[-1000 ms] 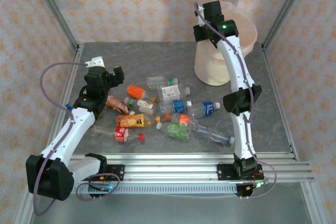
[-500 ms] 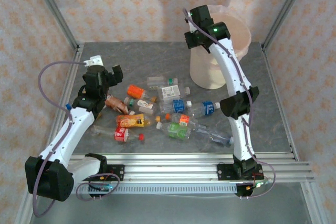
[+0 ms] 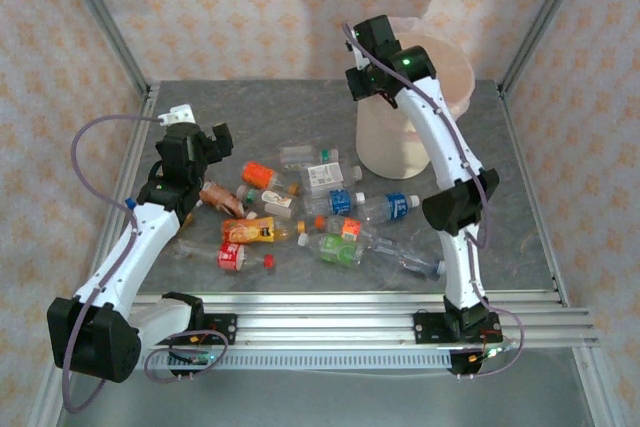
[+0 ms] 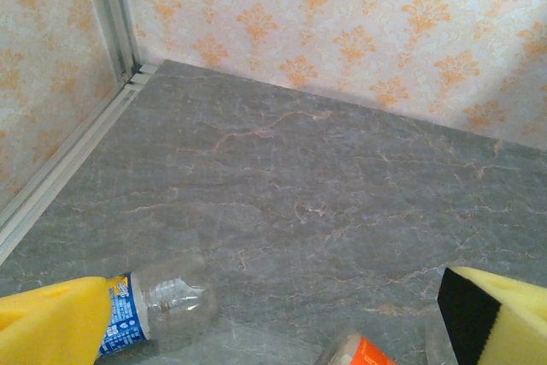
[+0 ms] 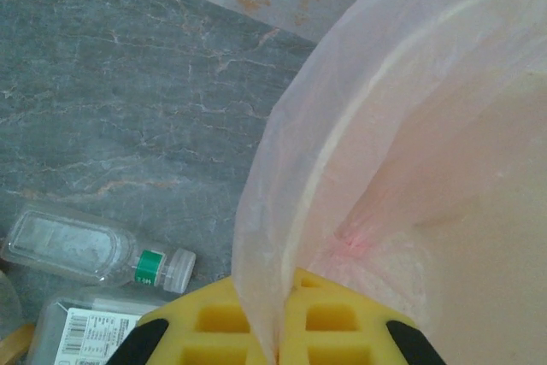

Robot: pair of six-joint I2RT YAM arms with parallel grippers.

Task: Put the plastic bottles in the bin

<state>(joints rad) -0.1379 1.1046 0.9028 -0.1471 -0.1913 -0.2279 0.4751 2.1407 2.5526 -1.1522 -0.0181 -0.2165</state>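
1. Pinkish bag liner (image 5: 342, 126) runs down btwn the yellow pads (image 5: 214, 322) of your R gripper (image 5: 278, 335). The jaws are together, clamped on the thin film at the rim of the bin (image 5: 479, 237).
2. Top cam: the R gripper is up high at the left side of the bin mouth. The R arm reaches up from its base and crosses in front of the bin wall.
3. The bin stands at the far right of the grey marbled table (image 3: 540, 207). It has a cream wall w/ the liner draped over the rim.
4. Your L gripper (image 3: 207, 142) is held well up over the table's left part, just beside the left end of the bottle pile. Its jaws are wide apart, nothing in them.
5. L wrist cam: one yellow finger sits at each bottom corner. A clear blue-wrapped bottle (image 4: 149, 303) lies on the table well below the left one. An orange-topped item (image 4: 367, 352) pokes in at the bottom edge, too cropped to identify.
6. The plastic bottles (image 3: 300, 212) lie on their sides mid-table, left of and nearer than the bin.
7. Among them you can see an orange-label bottle (image 3: 258, 174), a white-label bottle (image 3: 325, 177), a blue-label bottle (image 3: 390, 207), a green bottle (image 3: 335, 249) and a red-label bottle (image 3: 232, 257).
8. R wrist cam: a clear bottle w/ green band (image 5: 94, 254) and white cap lies on the table left of the bin. A barcode-label bottle (image 5: 85, 326) is just beside it.
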